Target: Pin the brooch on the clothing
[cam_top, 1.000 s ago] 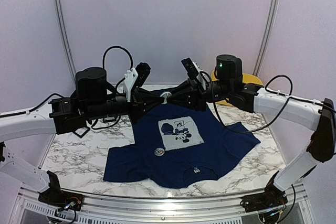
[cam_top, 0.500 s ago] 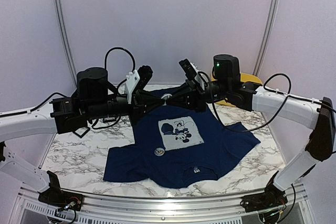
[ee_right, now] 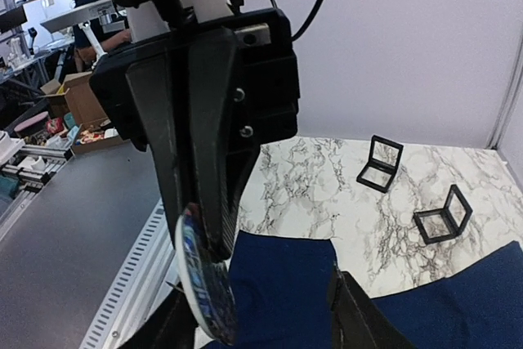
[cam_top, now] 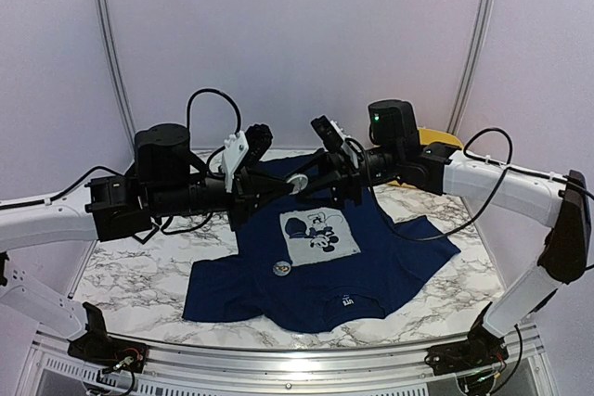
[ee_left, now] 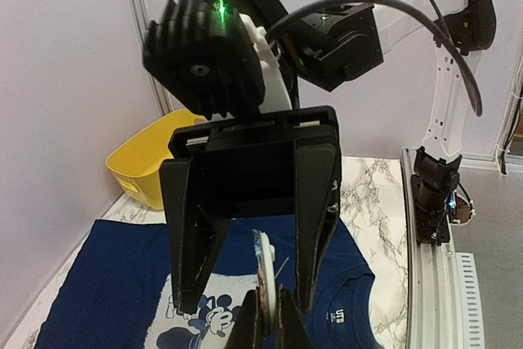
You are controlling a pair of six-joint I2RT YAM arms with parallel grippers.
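The brooch (ee_left: pixel 262 271), a round flat piece, is held on edge in the air above the far half of the shirt (cam_top: pixel 399 248). The shirt lies flat at the centre of the bench (cam_top: pixel 130 275), collar toward the near edge.

The left end effector (ee_left: pixel 266 320) is pressed together on the lower rim of the brooch. The right end effector (ee_right: pixel 265 320) faces it with its fingers spread, one on each side of the brooch, gripping nothing.

We judge the step in hand to be preparing the brooch in mid-air, probably freeing its pin; this brooch is not yet on the shirt. The next move calls for centring the right fingers exactly on the brooch before closing, with a firm left grip.

A small round disc (cam_top: pixel 281 268) lies on the shirt, just below the lower-left corner of the print (cam_top: pixel 318 234).
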